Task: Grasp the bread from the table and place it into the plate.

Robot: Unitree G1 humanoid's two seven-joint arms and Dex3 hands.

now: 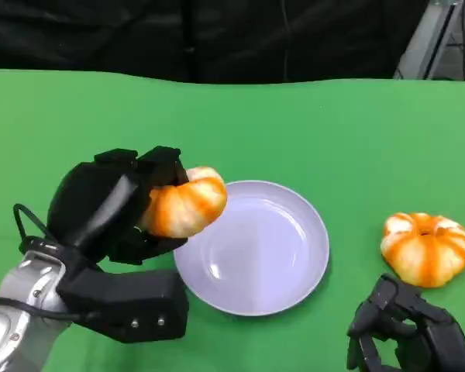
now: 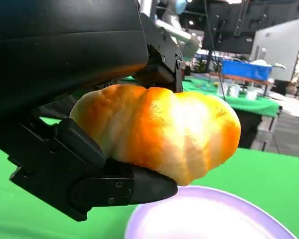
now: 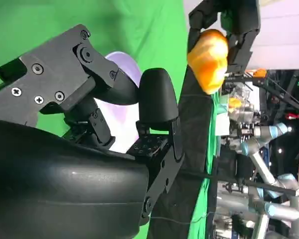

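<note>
Fingers (image 1: 159,167) of left hand (image 1: 116,205) clamped on bread (image 1: 184,203).
Held over plate (image 1: 252,248) rim; right hand (image 1: 407,329) loosely curled, holding nothing.

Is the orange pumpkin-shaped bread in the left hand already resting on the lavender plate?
No, the orange pumpkin-shaped bread is held by the left hand above the round lavender plate, with a gap beneath it.

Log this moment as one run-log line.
left hand: holds bread above plate rim | right hand: holds nothing, near second bread on table
</note>
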